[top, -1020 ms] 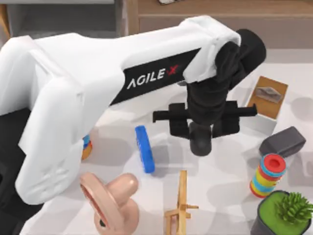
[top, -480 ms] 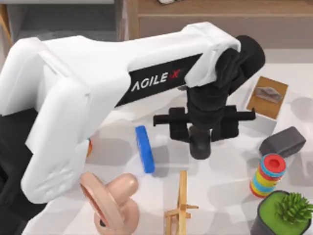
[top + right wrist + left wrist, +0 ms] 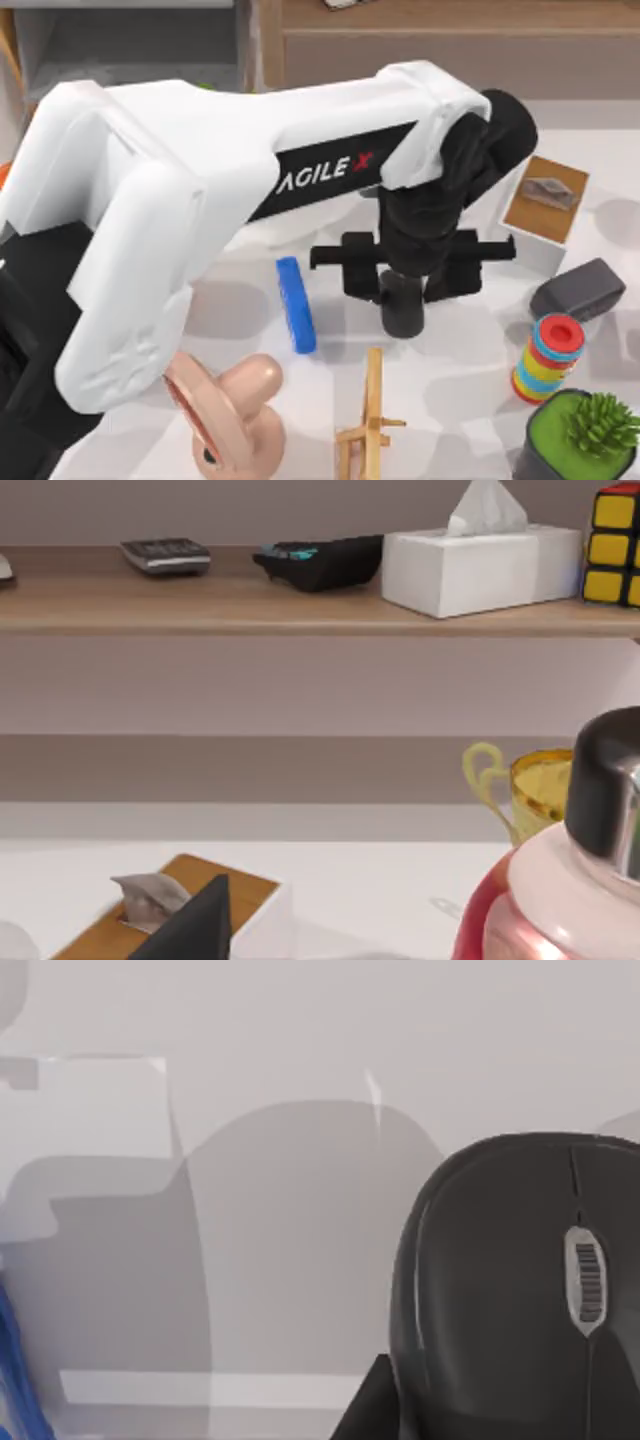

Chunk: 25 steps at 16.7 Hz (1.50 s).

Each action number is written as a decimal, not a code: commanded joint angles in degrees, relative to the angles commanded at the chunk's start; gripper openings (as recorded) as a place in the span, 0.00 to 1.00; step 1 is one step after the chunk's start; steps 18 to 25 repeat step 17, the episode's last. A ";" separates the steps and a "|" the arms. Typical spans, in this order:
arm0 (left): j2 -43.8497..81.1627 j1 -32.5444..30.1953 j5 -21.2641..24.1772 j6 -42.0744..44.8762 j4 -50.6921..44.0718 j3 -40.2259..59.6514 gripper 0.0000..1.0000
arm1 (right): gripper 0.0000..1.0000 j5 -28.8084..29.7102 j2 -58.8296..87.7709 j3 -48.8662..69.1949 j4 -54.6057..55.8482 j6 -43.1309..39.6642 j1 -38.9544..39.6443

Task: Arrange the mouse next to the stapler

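My left gripper point(image 3: 402, 290) points down over the middle of the table, shut on the black mouse point(image 3: 402, 314), which hangs below its black crossbar. The left wrist view has the mouse point(image 3: 520, 1290) close up with its scroll wheel showing, and one dark fingertip point(image 3: 365, 1408) against its side. The blue stapler point(image 3: 296, 304) lies on the table a short way to the mouse's left, apart from it; its blue edge point(image 3: 12, 1380) shows in the left wrist view. My right arm is parked off to the right.
A wooden-topped box point(image 3: 545, 197), a dark grey block point(image 3: 585, 288), a ring-stack toy point(image 3: 548, 357) and a potted plant point(image 3: 580, 430) crowd the right side. In front stand a wooden stand point(image 3: 370, 415) and a pink object point(image 3: 230, 405). A shelf point(image 3: 250, 600) runs behind.
My left arm has shifted a little to the left and toward the front, carrying the mouse closer to the blue stapler. Nothing else has moved.
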 joint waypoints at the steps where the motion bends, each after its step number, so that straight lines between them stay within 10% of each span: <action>1: 0.00 0.00 0.00 0.00 0.00 0.00 0.23 | 1.00 0.00 0.00 0.00 0.00 0.00 0.00; 11: 0.00 0.00 0.00 0.00 0.00 0.00 0.98 | 1.00 0.00 0.00 0.00 0.00 0.00 0.00; 25: 0.00 0.00 0.00 0.00 0.00 0.00 1.00 | 1.00 0.00 0.00 0.00 0.00 0.00 0.00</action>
